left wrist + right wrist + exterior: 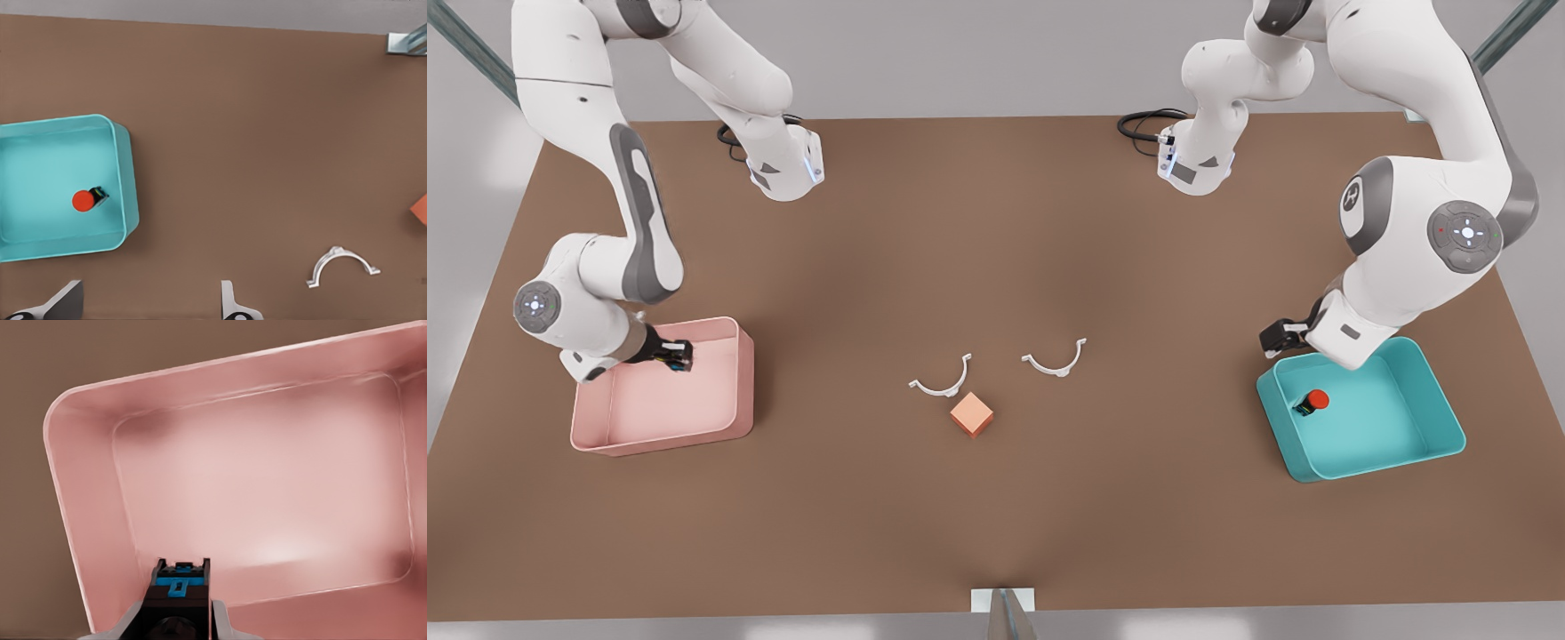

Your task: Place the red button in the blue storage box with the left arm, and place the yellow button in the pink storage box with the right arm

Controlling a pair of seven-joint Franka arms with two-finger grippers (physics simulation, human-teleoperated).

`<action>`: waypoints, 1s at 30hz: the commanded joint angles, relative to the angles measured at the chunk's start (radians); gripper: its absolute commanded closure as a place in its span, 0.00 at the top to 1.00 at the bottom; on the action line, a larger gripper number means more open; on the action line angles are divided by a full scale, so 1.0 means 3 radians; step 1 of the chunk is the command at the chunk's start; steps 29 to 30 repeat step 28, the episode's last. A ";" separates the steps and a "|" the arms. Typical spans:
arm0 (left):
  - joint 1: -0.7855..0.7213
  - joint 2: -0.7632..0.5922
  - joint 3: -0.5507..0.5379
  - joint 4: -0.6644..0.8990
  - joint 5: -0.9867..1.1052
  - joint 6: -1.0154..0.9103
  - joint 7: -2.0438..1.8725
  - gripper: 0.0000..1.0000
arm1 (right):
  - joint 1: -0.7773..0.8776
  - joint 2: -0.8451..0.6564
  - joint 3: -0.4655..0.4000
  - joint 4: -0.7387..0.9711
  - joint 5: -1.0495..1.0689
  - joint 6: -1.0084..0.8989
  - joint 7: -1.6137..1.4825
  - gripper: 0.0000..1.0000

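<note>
The red button (pixel 1313 402) lies on its side inside the blue storage box (pixel 1423 391), also seen from the left wrist as the red button (pixel 85 199) in the blue storage box (pixel 127 180). My left gripper (pixel 150 308) hovers open and empty beside the box's wall, apart from the button. My right gripper (pixel 676 355) reaches over the pink storage box (pixel 720 418) at the front view's left. In the right wrist view my right gripper (pixel 179 605) is shut on the yellow button (pixel 179 585), whose dark base shows while its cap is hidden, above the pink storage box (pixel 73 487).
An orange cube (pixel 971 414) sits mid-table, with two white curved clips (pixel 941 380) (pixel 1055 359) just behind it. The left wrist view shows one white clip (pixel 341 265) and a corner of the orange cube (pixel 420 210). Brown table lies between the boxes.
</note>
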 commanded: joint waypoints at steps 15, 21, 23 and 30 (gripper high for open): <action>0.0005 -0.0014 0.0000 -0.0003 -0.0002 -0.0055 -0.0438 1.00 | -0.0188 0.0248 0.0293 0.0721 -0.0151 -0.0550 -0.0634 1.00; 0.0005 -0.0060 -0.0006 -0.0003 -0.0007 -0.0127 -0.0412 1.00 | -0.0153 -0.0325 0.1321 0.1692 -0.0151 -0.1659 0.0828 1.00; 0.0000 -0.0075 -0.0006 -0.0003 -0.0007 -0.0127 -0.0417 1.00 | -0.0050 -0.0320 0.1326 0.1779 -0.0146 -0.1654 0.0823 1.00; 0.0000 -0.0075 -0.0011 0.0002 -0.0012 -0.0132 -0.0438 1.00 | 0.1135 -0.0877 -0.0161 0.1707 0.0049 -0.1946 0.0455 1.00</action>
